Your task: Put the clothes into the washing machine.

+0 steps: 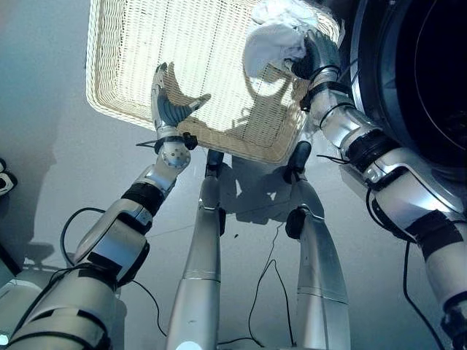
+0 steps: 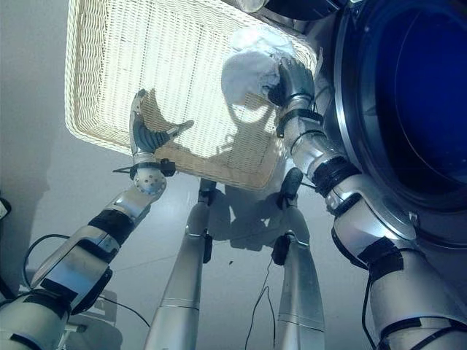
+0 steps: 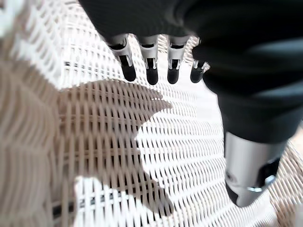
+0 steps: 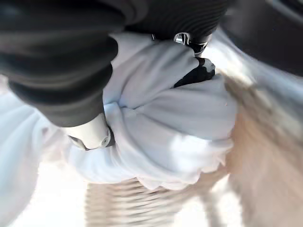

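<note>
- Left eye view: I see a pale grey floor (image 1: 44, 146), one wicker basket (image 1: 182, 65) lying on it, and the dark round mouth of one washing machine (image 1: 423, 80) at the basket's right side. My right hand (image 1: 315, 55) sits at the basket's far right corner, fingers curled into a bunched white garment (image 1: 273, 36) lifted just above the rim. I count one garment (the rest of the basket floor looks bare).
- Right eye view: my left hand (image 2: 146, 127) hangs over the basket's near edge, fingers straight, thumb spread, holding nothing. The drum opening (image 2: 423, 95) lies just beside the right hand.
- Left wrist view: the straight fingers (image 3: 151, 66) hover apart from the weave, with only their shadow below.
- Right wrist view: the cloth is wadded against the palm, thumb (image 4: 90, 135) pressed into its folds; a loose skirt of fabric hangs down.
- Risk, as I judge it: that trailing fabric could catch the basket rim or the door ring on the swing across, dragging the garment out of a shallow hold.
</note>
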Controlling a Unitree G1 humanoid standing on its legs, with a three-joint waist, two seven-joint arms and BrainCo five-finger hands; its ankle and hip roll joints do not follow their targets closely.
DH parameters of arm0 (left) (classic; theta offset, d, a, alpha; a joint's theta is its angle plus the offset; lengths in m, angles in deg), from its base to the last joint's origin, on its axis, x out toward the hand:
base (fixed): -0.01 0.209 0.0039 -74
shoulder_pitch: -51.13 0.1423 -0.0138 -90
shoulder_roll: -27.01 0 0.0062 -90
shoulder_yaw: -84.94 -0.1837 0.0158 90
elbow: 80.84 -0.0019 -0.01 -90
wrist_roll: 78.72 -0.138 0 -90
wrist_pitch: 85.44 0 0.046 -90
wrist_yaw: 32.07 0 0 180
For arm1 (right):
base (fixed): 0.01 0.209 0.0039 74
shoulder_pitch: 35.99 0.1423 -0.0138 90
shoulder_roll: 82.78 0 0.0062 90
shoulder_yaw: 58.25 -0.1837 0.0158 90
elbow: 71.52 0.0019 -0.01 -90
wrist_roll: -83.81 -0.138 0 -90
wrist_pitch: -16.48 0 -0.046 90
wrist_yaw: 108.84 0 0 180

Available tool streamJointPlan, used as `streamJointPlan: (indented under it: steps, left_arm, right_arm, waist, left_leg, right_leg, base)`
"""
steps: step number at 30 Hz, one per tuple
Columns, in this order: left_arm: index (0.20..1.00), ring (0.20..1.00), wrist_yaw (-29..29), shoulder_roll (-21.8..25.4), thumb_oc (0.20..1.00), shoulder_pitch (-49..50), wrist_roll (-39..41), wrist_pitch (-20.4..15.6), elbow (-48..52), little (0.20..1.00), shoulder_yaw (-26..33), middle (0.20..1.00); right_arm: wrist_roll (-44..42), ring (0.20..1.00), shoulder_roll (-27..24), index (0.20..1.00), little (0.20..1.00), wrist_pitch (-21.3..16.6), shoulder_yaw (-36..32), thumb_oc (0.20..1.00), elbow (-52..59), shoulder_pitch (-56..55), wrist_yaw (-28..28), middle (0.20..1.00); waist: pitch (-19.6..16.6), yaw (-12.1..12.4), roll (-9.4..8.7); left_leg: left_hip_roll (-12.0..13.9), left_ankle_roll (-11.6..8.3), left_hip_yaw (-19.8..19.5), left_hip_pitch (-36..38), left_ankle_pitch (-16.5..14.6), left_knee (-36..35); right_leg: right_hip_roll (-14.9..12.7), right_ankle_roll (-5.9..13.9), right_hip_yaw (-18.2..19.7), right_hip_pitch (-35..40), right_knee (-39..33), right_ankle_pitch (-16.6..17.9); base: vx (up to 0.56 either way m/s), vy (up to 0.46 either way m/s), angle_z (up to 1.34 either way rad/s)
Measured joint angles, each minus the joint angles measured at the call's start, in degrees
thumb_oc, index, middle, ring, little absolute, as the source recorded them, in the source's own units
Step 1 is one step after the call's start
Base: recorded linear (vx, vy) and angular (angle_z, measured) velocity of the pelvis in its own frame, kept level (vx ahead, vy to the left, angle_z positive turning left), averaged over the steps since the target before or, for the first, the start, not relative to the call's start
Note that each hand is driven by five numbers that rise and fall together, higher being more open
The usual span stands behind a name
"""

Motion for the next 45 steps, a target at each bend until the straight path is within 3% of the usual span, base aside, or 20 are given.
streamJointPlan:
  steps: [4, 5, 14, 23, 33, 36, 38, 41, 45]
  left_arm:
    - [1.0, 1.0, -0.13, 0.18, 1.0, 1.67, -0.03, 0.71, 1.94, 1.0, 1.39, 1.0]
    - [1.0, 1.0, -0.42, 0.25, 1.0, 2.11, -0.02, 0.76, 2.27, 1.0, 2.22, 1.0]
    - [1.0, 1.0, -0.87, 1.01, 1.0, 2.71, 0.0, 0.83, 2.11, 1.0, 3.96, 1.0]
    - [1.0, 1.0, -0.97, 2.22, 1.0, 4.4, -0.01, -0.57, 2.12, 1.0, 4.03, 1.0]
    - [1.0, 1.0, -1.0, 4.16, 1.0, 6.22, 0.01, -1.68, 1.6, 1.0, 5.22, 1.0]
    - [1.0, 1.0, -0.83, 4.61, 1.0, 5.33, 1.37, -2.25, -1.31, 1.0, 5.89, 1.0]
    - [1.0, 1.0, -0.37, 4.67, 1.0, 4.34, 3.04, -2.17, -3.03, 1.0, 3.73, 1.0]
    - [1.0, 1.0, 0.17, 4.68, 1.0, 4.71, 3.71, -4.17, -1.95, 1.0, 2.72, 1.0]
    - [1.0, 1.0, -0.35, 6.07, 1.0, 10.34, 3.85, -5.61, 0.7, 1.0, 2.11, 1.0]
  right_arm:
    - [-9.78, 0.2, -0.01, 0.2, 0.2, -2.46, -4.93, 0.2, 10.23, -6.91, -1.12, 0.2]
    - [-14.43, 0.2, 0.71, 0.2, 0.2, -5.12, -6.96, 0.2, 11.53, -8.64, -2.65, 0.2]
    - [-28.09, 0.2, 1.01, 0.2, 0.2, -12.34, -10.37, 0.2, 13.73, -13.91, -11.04, 0.2]
    - [-42.4, 0.2, 0.99, 0.2, 0.2, -21.97, -18.37, 0.2, 15.75, -21.19, -15.44, 0.2]
    - [-52.96, 0.2, -0.77, 0.2, 0.2, -26.22, -24.81, 0.2, 13.9, -22.89, -17.76, 0.2]
    - [-60.13, 0.2, -1.31, 0.2, 0.2, -26.83, -27.78, 0.2, 4.53, -23.1, -19.9, 0.2]
    - [-63.83, 0.2, -2.17, 0.2, 0.2, -25.53, -24.89, 0.2, -3.63, -16.94, -14.36, 0.2]
    - [-69.63, 0.2, -5.47, 0.2, 0.2, -25.69, -25.97, 0.2, -13.03, -9.96, -7.97, 0.2]
    - [-69.17, 0.231, -11.52, 0.231, 0.231, -33.57, -25.99, 0.231, -11.78, -5.74, 6.05, 0.231]
  waist:
    - [0.0, -1.18, -0.01]
    - [0.0, -1.59, -0.01]
    - [0.01, -3.54, -0.02]
    - [0.02, -3.89, -0.05]
    - [0.04, -5.5, -0.08]
    - [0.04, -6.58, -0.08]
    - [0.02, -6.22, -0.1]
    - [0.02, -5.03, -0.1]
    - [0.04, -4.69, -0.12]
  left_leg:
    - [-0.01, 0.09, 0.45, -0.09, -0.24, -0.01]
    - [-0.01, 0.28, 1.09, -0.13, -0.37, 0.0]
    - [0.1, 0.53, 2.42, 0.48, -0.81, 0.08]
    - [0.52, 0.5, 3.07, 0.71, -1.29, 0.04]
    - [0.97, 0.68, 3.63, 0.77, -1.78, 0.34]
    - [1.37, 0.63, 3.87, 1.19, -2.3, 1.02]
    - [1.41, 0.58, 3.86, 1.72, -2.41, 1.36]
    - [1.44, 0.67, 3.95, 1.25, -2.98, 2.75]
    - [1.31, 1.13, 3.67, -0.27, -3.57, 3.88]
  right_leg:
    - [0.01, 0.0, 0.4, -0.42, -0.07, 0.0]
    - [0.01, 0.06, 0.85, -0.62, -0.15, 0.05]
    - [0.31, 0.13, 2.12, -0.68, -0.33, 0.09]
    - [0.87, 0.19, 2.82, -0.6, -1.03, 0.24]
    - [1.38, 0.71, 3.24, -0.06, -2.39, 0.87]
    - [1.84, 0.67, 3.31, 0.76, -2.98, 1.12]
    - [1.92, 0.6, 3.39, 1.48, -3.06, 1.3]
    - [1.96, 0.82, 3.45, 1.64, -3.22, 1.46]
    - [2.07, 1.18, 3.38, 1.95, -5.4, 2.67]
  base:
    - [-0.03, 0.051, -0.04]
    - [-0.01, 0.018, -0.07]
    - [-0.01, 0.01, -0.04]
    - [0.0, 0.005, -0.03]
    - [0.0, -0.001, -0.03]
    - [0.01, -0.01, -0.05]
    - [0.0, 0.0, 0.0]
    - [0.0, -0.025, -0.02]
    - [-0.01, -0.051, -0.01]
